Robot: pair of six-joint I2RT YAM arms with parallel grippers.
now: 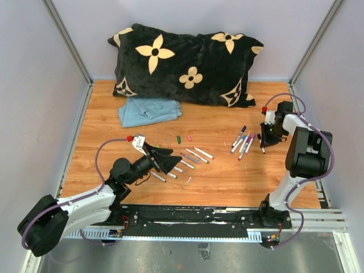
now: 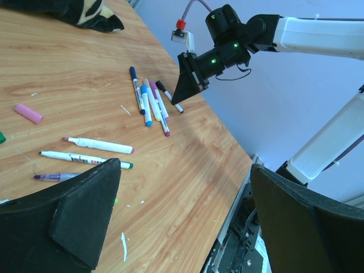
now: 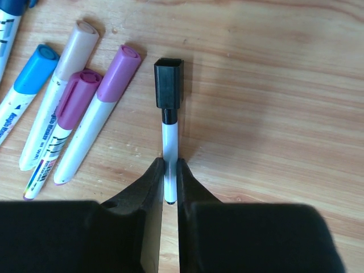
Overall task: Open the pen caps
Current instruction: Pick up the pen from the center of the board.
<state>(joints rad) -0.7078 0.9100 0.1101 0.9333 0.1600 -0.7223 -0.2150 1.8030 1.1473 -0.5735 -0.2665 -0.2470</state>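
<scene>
At the table's (image 1: 227,182) right side, our right jaws pinch the tail of a white pen (image 3: 169,142), black cap (image 3: 169,82) still on, beside other capped pens (image 1: 243,142). The left jaws gape empty. We'd grip the cap squarely with the left and pull straight along the barrel.

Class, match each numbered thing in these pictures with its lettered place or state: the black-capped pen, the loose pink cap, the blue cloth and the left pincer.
Things:
1. black-capped pen
2. loose pink cap
3. blue cloth
4. left pincer

Places or states:
a. open, holding nothing
b. crumpled in front of the pillow
c. clamped in the right pincer
d. lying on the table, on no pen

Pairs: 1-c, 2-d, 3-b, 4-a.
</scene>
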